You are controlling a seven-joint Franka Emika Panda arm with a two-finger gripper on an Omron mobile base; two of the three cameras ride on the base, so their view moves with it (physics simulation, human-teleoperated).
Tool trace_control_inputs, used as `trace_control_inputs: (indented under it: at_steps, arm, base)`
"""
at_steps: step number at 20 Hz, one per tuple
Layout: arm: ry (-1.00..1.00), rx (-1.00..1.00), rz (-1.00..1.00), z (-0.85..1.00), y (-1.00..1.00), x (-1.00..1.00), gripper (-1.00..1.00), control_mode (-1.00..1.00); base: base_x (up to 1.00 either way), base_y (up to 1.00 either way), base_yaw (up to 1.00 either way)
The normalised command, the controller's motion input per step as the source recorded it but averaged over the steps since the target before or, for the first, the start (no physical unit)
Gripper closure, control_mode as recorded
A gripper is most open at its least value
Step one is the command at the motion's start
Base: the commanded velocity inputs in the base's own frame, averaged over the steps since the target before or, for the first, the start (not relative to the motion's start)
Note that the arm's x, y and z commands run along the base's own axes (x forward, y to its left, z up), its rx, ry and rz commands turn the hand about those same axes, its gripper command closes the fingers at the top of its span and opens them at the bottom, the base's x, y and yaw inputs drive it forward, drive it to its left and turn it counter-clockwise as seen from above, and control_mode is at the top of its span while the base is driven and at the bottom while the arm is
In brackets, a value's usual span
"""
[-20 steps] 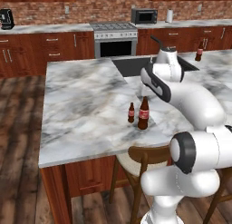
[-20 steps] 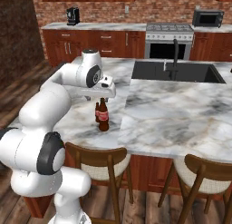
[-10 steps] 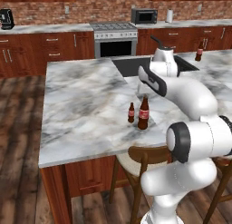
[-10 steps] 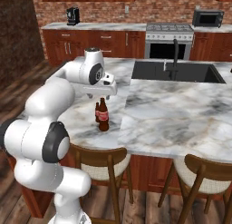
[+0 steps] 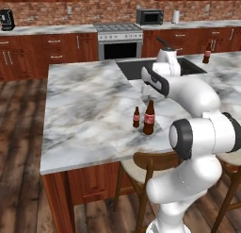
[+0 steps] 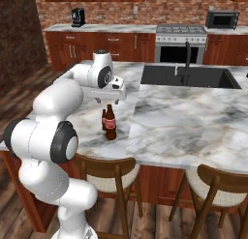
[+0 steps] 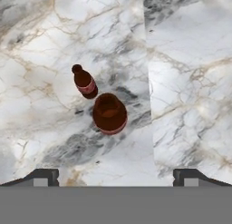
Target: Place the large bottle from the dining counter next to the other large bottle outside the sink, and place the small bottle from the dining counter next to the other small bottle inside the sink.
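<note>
Two bottles stand upright on the marble desk [image 5: 84,109], close together but not touching: the small brown bottle [image 5: 136,117] and, just beside it, the large cola bottle [image 5: 149,118]. Both have their long axes vertical, necks up. The hand [image 6: 109,95] hovers above them, pointing down at the desk; the bottles sit below it and slightly toward the far side. In the hand view the large cola bottle [image 7: 109,113] lies near the centre, with the small brown bottle [image 7: 84,82] beyond it. The fingertips [image 7: 44,177] are spread wide apart, holding nothing and touching nothing. The sink [image 6: 189,77] lies to the far right of the bottles, well apart.
</note>
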Motion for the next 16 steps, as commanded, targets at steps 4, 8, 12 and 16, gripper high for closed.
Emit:
trace_control_inputs:
  at_steps: [4, 8, 12, 16]
  arm:
    - [0.00, 0.00, 0.00, -0.08, 0.01, 0.24, -1.00, -1.00]
    - [0.00, 0.00, 0.00, -0.02, 0.01, 0.13, -1.00, -1.00]
    - [0.00, 0.00, 0.00, -0.01, 0.00, 0.07, -1.00, -1.00]
    - [0.02, 0.00, 0.00, -0.02, 0.04, 0.08, -1.00, -1.00]
  base:
    - [0.00, 0.00, 0.00]
    - [0.00, 0.00, 0.00]
    - [0.00, 0.00, 0.00]
    - [0.00, 0.00, 0.00]
